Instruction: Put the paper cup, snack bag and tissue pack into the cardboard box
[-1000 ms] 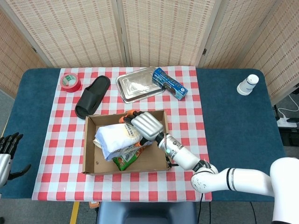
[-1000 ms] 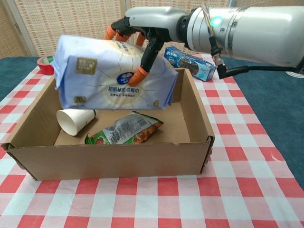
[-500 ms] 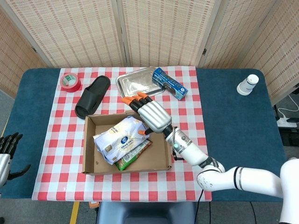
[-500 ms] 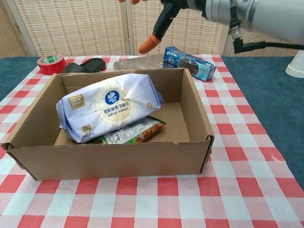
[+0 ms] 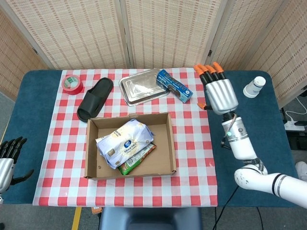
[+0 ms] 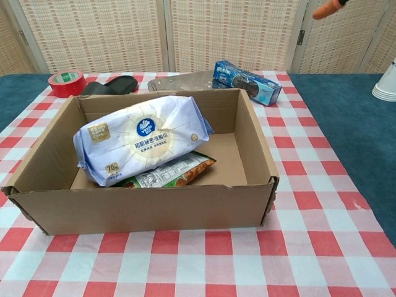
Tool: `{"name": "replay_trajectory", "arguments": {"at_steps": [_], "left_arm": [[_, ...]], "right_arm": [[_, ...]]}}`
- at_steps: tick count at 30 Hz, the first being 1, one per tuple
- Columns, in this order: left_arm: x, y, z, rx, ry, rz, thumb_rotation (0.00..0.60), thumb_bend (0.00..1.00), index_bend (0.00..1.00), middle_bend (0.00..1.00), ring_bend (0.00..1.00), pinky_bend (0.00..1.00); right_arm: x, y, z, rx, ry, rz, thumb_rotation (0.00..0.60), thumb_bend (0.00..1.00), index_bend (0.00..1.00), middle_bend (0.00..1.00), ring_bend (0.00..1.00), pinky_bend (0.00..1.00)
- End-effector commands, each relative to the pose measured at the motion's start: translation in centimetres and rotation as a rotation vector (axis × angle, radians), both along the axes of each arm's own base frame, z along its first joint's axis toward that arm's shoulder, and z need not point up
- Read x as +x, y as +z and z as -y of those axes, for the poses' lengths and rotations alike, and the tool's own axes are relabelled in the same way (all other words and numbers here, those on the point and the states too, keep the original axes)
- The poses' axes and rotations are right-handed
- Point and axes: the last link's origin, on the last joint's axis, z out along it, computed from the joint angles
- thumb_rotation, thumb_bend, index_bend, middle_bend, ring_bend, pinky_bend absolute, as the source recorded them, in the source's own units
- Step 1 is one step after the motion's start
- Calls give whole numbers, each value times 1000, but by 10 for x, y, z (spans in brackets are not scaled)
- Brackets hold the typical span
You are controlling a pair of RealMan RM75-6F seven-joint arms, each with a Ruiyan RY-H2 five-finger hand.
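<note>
With tissue pack (image 6: 141, 145) boxed, cup likely beneath

Silver right hand (image 5: 219, 94) with orange fingertips (image 5: 206, 69), white arm.

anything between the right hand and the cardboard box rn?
Head view: only bare checkered tablecloth between the right hand and the cardboard box; the blue carton lies off that line.

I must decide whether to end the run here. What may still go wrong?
The tissue pack lies tilted on the snack bag and hides the paper cup, so I cannot confirm the cup is in the box. The right hand hangs raised above the table; lowering it carelessly may hit the blue carton.
</note>
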Motion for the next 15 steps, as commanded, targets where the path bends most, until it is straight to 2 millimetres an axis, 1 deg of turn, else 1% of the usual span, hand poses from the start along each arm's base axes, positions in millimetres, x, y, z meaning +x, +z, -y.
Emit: {"name": "replay_trajectory", "arguments": {"at_steps": [1,3,5,6,8,9,15], "left_arm": [[0,1,0,5,0,2,600,207,0,0,0,0],[-1,2,0,7,1,4,600,206,0,0,0,0],[-1,2,0,6,3,3,600,206,0,0,0,0],[-1,2,0,6,4,3,600,206,0,0,0,0],[-1,1,0,5,3,2,600,206,0,0,0,0],[-1,1,0,4,2,2,600,207,0,0,0,0],[0,0,0,3,3,-2,600,206,0,0,0,0]], "right_arm": [[-83,29,-17,-37,-140,-48,600,0,61,68,0,48],[-107,34,-29,-37,-188,-116,600,0,65,68,0,33],[-124,38,-42,-37,-230,-164,600,0,78,68,0,10],[-132,39,-51,-39,-251,-183,600,0,81,68,0,6],[-143,39,-67,-38,-275,-205,600,0,81,68,0,4],[-149,37,-78,-29,-287,-213,600,0,81,68,0,4],[-168,19,-128,55,-274,-191,600,0,72,68,0,4]]}}
